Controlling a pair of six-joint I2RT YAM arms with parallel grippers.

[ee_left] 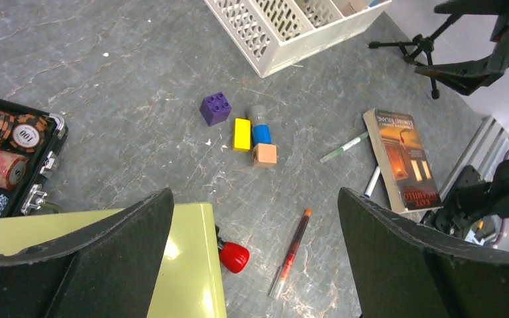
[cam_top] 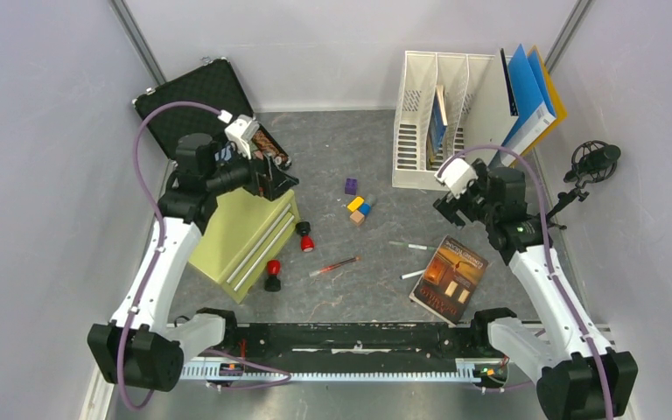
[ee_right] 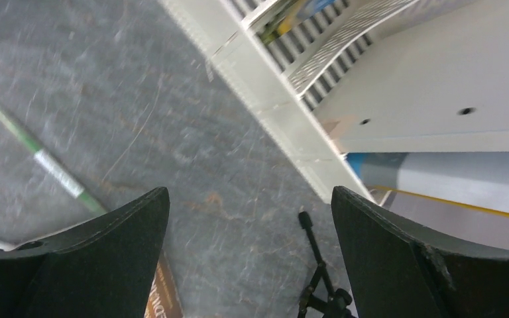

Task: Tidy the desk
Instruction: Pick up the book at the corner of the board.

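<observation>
Left gripper (cam_top: 273, 179) hovers over the yellow-green cabinet (cam_top: 243, 238), well left of the white file rack (cam_top: 429, 122); right gripper (cam_top: 444, 208) hangs near it. Left wrist: jaws spread, empty, grey desk (ee_left: 139, 59) beneath the rack. Right wrist: jaws spread, empty, beside the rack.

- Plain, pale grey walls close in the desk (cam_top: 341, 144) on three sides: the left wall (cam_top: 44, 131), the far wall (cam_top: 315, 44) and the right wall (cam_top: 652, 79).
- A slim metal post (cam_top: 144, 44) rises at the far-left corner.
- A second post (cam_top: 570, 31) rises at the far-right corner.
- The light is soft and even, with only faint shadows on the dark marbled surface.
</observation>
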